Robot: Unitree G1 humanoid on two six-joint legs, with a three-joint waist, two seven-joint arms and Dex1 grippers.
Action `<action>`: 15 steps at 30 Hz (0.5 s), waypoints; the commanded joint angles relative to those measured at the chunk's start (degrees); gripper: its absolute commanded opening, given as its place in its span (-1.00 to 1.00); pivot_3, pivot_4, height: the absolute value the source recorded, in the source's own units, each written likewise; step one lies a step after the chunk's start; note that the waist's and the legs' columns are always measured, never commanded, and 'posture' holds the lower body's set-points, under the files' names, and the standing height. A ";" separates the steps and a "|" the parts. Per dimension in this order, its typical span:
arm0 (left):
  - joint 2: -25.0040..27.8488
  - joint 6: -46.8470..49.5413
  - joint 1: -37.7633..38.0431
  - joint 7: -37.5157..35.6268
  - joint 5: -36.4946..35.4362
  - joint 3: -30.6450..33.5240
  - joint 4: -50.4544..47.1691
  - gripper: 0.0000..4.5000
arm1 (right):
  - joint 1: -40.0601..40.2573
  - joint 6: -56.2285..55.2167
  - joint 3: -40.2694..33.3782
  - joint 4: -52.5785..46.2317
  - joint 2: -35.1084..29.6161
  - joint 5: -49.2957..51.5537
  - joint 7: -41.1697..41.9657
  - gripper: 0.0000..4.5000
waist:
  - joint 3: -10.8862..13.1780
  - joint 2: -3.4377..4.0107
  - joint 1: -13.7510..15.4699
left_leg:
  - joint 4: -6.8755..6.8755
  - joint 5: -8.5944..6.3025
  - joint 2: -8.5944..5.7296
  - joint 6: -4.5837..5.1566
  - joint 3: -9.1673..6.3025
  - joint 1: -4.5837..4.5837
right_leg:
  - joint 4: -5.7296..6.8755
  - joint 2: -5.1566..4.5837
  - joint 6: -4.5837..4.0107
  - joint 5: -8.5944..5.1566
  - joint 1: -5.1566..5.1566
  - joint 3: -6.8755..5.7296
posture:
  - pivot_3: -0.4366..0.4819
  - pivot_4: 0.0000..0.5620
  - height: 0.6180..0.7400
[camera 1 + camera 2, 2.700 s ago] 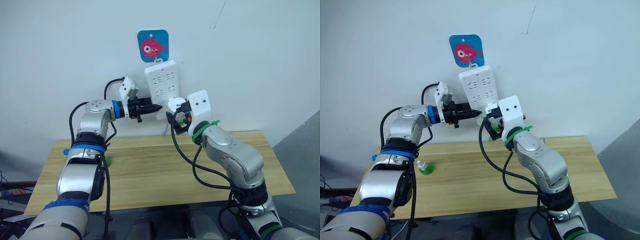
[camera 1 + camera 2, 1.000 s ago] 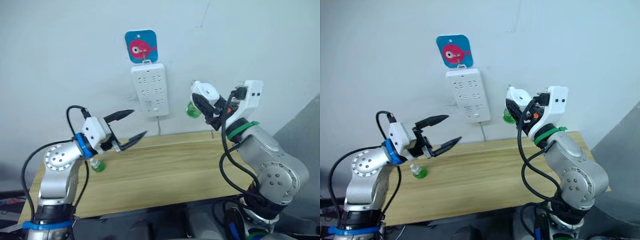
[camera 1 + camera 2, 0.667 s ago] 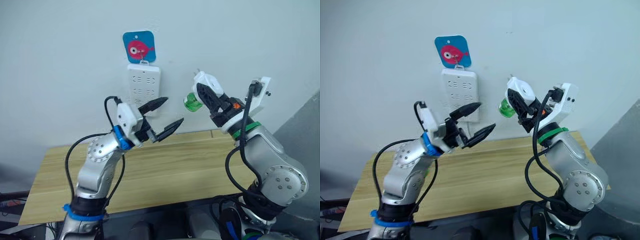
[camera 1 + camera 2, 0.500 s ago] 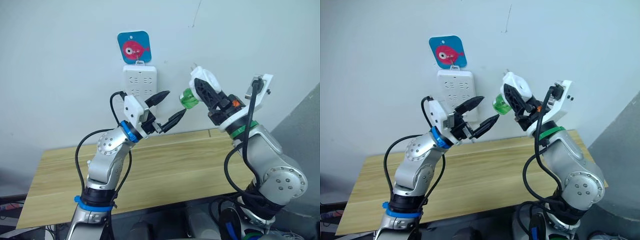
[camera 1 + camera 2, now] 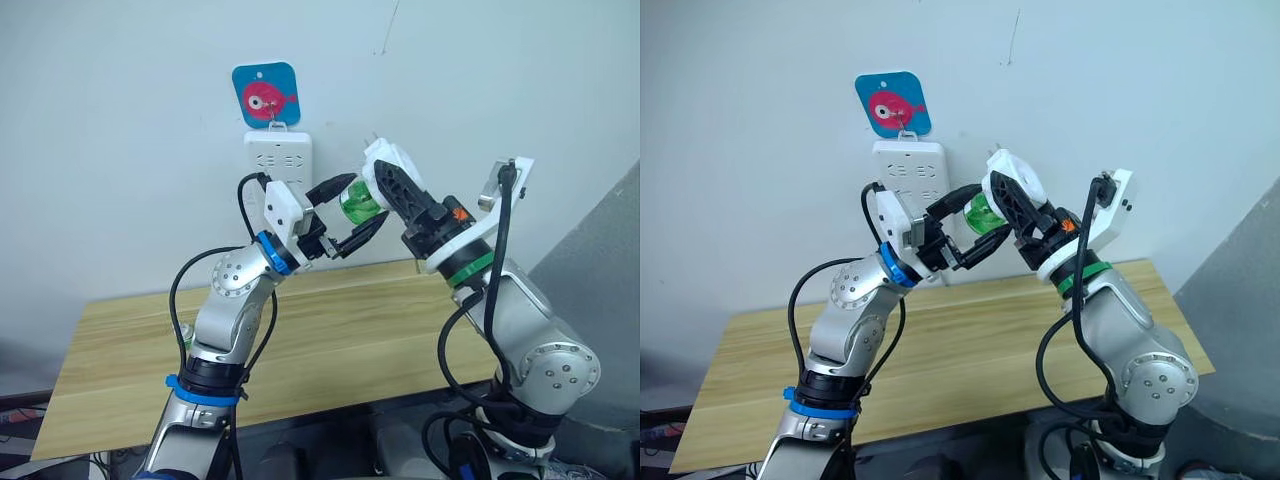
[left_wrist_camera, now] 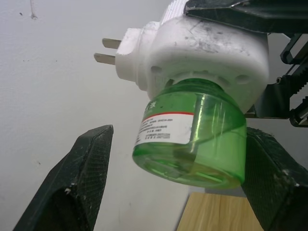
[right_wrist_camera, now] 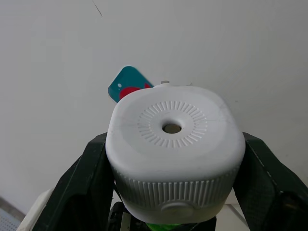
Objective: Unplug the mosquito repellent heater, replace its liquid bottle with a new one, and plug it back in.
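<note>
The main risk here is in the handover grip. The left claw point(image 5: 347, 213) is spread wide with its 2 fingers point(image 6: 72, 187) either side of the liquid bottle point(image 6: 192, 139), not yet touching it as far as the left wrist view shows. If it closes off-centre on the smooth, rounded plastic, the bottle will probably squirt out sideways or tilt in its socket. A twist applied while the right claw point(image 5: 1005, 205) grips only the heater's flanks could also turn the whole unit in that grip, since the shell looks slick and slightly scuffed. Anything dropped from this height would fall to the worktop point(image 5: 330, 330) or past its edge.

The mosquito repellent heater point(image 7: 174, 144) is unplugged and held up in the air by the right claw, which is clamped on its 2 sides, in front of the wall and just beside the white power strip point(image 5: 277, 160) hanging under a blue fish tag point(image 5: 265, 95). It is a small white rounded block with a ribbed ring and centre hole on 1 face and 2 metal prongs point(image 6: 107, 51) at the back. The bottle seated in it is translucent green, squat, with a white and red label.
</note>
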 commanded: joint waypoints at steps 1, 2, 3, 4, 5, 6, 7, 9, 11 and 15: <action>1.37 -0.36 0.20 -1.20 -2.02 1.74 -2.62 0.74 | 0.05 -3.49 1.08 -0.68 -2.07 2.86 -0.70 0.31 | 0.00 0.00 0.00 | 0.00 0.00 0.01 0.00 0.01 0.00 | 0.00 0.03 0.00 0.00 0.00 0.02 | -0.49 -0.57 0.84; 1.86 -0.43 0.44 -1.74 -2.18 1.60 -2.80 0.74 | 0.20 -4.11 1.32 -0.58 -2.76 3.33 -0.89 0.31 | 0.00 0.00 0.01 | 0.00 0.00 0.03 0.00 0.02 0.00 | 0.00 0.06 0.00 0.00 0.00 0.03 | -0.49 -0.57 0.84; 2.27 -0.30 0.66 -2.33 -2.52 1.40 -3.07 0.74 | 0.38 -4.73 1.65 -0.53 -3.44 3.75 -1.08 0.31 | 0.00 0.00 0.01 | 0.00 0.00 0.05 0.00 0.03 0.01 | 0.00 0.09 0.01 0.00 0.00 0.04 | -0.49 -0.57 0.84; 2.50 0.17 0.77 -2.78 -3.13 1.15 -3.49 0.74 | 0.53 -5.27 2.03 -0.45 -4.10 4.19 -1.21 0.31 | 0.00 0.00 0.01 | 0.00 0.00 0.07 0.00 0.03 0.01 | -0.01 0.11 0.00 -0.01 0.00 0.04 | -0.49 -0.57 0.84; 2.67 0.49 0.83 -3.12 -3.58 0.89 -3.87 0.74 | 0.69 -5.84 2.43 -0.40 -4.71 4.65 -1.38 0.31 | 0.00 0.00 0.02 | 0.00 0.00 0.10 0.00 0.02 0.00 | -0.01 0.14 0.00 -0.01 0.00 0.04 | -0.49 -0.57 0.84; 2.81 0.79 0.87 -3.61 -4.06 0.64 -4.25 0.74 | 0.84 -6.32 2.86 -0.37 -5.24 5.09 -1.55 0.31 | 0.00 0.00 0.03 | 0.00 0.00 0.11 0.00 0.02 0.00 | -0.02 0.16 0.00 -0.01 0.00 0.04 | -0.48 -0.57 0.84; 2.87 0.87 0.89 -3.91 -4.30 0.52 -4.46 0.74 | 0.98 -6.81 3.28 -0.36 -5.75 5.46 -1.70 0.31 | 0.00 0.00 0.05 | 0.00 0.00 0.11 0.00 0.02 0.00 | -0.02 0.16 0.00 -0.01 0.00 0.05 | -0.48 -0.57 0.84; 2.99 0.72 0.76 -4.41 -4.48 0.58 -4.52 0.74 | 1.21 -7.72 4.08 -0.35 -6.53 5.96 -1.97 0.31 | 0.00 0.00 0.06 | 0.00 0.00 0.11 0.00 0.03 0.00 | -0.04 0.18 0.01 -0.01 0.00 0.06 | -0.49 -0.57 0.84; 3.14 0.46 0.43 -4.63 -4.50 0.95 -4.11 0.74 | 1.48 -8.60 4.77 -0.41 -7.35 6.37 -2.21 0.31 | 0.00 0.00 0.06 | 0.00 0.00 0.12 0.00 0.04 0.00 | -0.04 0.19 0.00 -0.01 0.00 0.08 | -0.49 -0.57 0.84; 3.37 0.26 0.21 -5.36 -4.79 1.46 -3.84 0.74 | 1.91 -10.25 5.80 -0.28 -8.95 7.10 -2.58 0.31 | 0.00 0.00 0.09 | 0.00 0.00 0.15 0.00 0.04 0.00 | -0.05 0.24 0.01 -0.02 0.00 0.09 | -0.49 -0.57 0.84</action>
